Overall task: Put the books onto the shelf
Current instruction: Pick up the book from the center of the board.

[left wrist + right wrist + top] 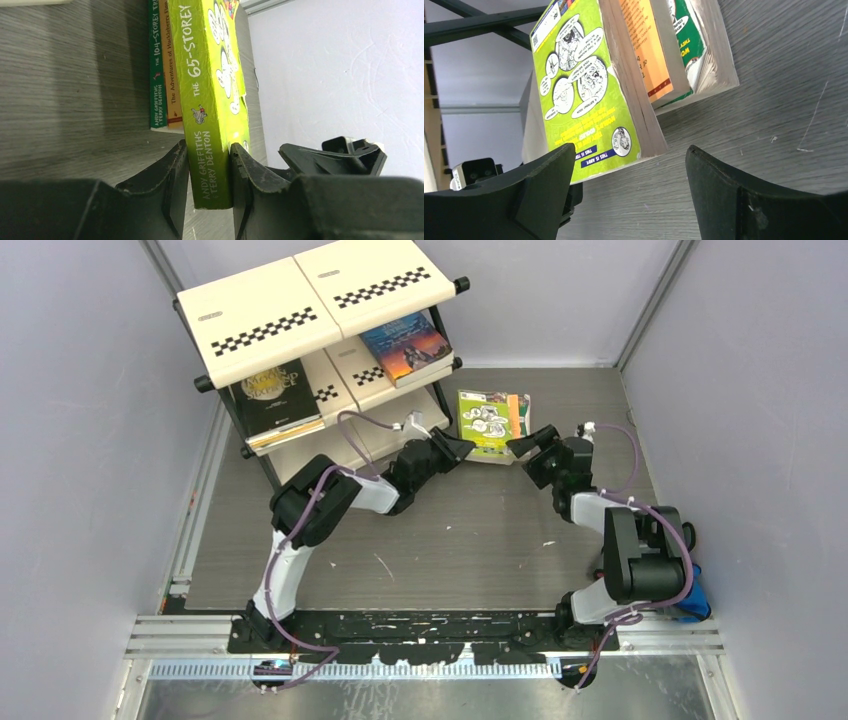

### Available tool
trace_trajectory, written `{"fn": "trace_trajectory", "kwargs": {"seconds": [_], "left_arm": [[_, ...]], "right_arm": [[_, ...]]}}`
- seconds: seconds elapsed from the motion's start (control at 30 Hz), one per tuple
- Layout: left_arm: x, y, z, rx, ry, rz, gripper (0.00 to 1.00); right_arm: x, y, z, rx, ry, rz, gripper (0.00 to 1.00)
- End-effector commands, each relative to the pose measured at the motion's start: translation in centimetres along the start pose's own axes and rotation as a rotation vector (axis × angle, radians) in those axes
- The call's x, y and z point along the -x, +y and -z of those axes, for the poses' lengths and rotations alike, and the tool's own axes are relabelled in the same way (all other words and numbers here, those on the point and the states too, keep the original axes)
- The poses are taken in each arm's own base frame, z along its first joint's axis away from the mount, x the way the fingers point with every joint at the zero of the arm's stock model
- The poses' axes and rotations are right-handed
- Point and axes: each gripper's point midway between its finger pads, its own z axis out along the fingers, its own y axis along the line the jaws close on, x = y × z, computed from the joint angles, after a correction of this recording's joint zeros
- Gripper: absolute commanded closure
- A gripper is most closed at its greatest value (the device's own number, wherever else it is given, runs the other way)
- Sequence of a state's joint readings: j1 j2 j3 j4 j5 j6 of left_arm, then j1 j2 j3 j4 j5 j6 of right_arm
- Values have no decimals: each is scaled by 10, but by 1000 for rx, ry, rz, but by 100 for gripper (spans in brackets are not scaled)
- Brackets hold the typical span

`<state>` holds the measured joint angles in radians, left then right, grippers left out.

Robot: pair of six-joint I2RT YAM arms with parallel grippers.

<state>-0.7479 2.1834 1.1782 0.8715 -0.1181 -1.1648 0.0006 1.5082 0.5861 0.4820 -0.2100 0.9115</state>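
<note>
A grey wood-grain tabletop [470,540] is enclosed by pale lilac walls [70,440]; aluminium rails [180,635] are mounted along its near edge.

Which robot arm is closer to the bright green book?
Left. The left end effector is clamped on the lime green book at its spine. The right end effector sits open beside the book's opposite edge, not gripping it.

- The lime green book [212,100] has "THE 65-STOREY" and "ANDY GRIFFITHS & TERRY DENTON" on its spine.
- The green book [158,75] has "THE 104-STOREY" on its spine, with the same two authors.
- The orange book [173,85] reads "The Adventures of Huckleberry Finn" on its spine.
</note>
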Motion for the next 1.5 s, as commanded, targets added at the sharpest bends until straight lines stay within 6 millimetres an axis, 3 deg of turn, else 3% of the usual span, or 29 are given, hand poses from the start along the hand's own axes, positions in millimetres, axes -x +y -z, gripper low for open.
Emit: {"fn": "trace_trajectory", "kwargs": {"seconds": [0.0, 0.2, 0.4, 0.57, 0.9, 1.47], "left_arm": [[32, -66, 13, -140, -93, 64, 100], [31, -77, 22, -132, -93, 92, 100], [30, -92, 27, -147, -95, 131, 100], [31, -94, 27, -133, -100, 151, 100], [27, -84, 25, -102, -97, 203, 100], [13, -81, 35, -74, -38, 283, 100]], "right_arm": [[11, 36, 12, 137, -35, -45, 14], [-10, 44, 19, 140, 18, -25, 13], [-24, 38, 19, 134, 46, -44, 12], [-34, 27, 20, 108, 57, -51, 11], [-40, 26, 10, 168, 53, -154, 8], [-35, 48, -4, 317, 52, -276, 9]]}}
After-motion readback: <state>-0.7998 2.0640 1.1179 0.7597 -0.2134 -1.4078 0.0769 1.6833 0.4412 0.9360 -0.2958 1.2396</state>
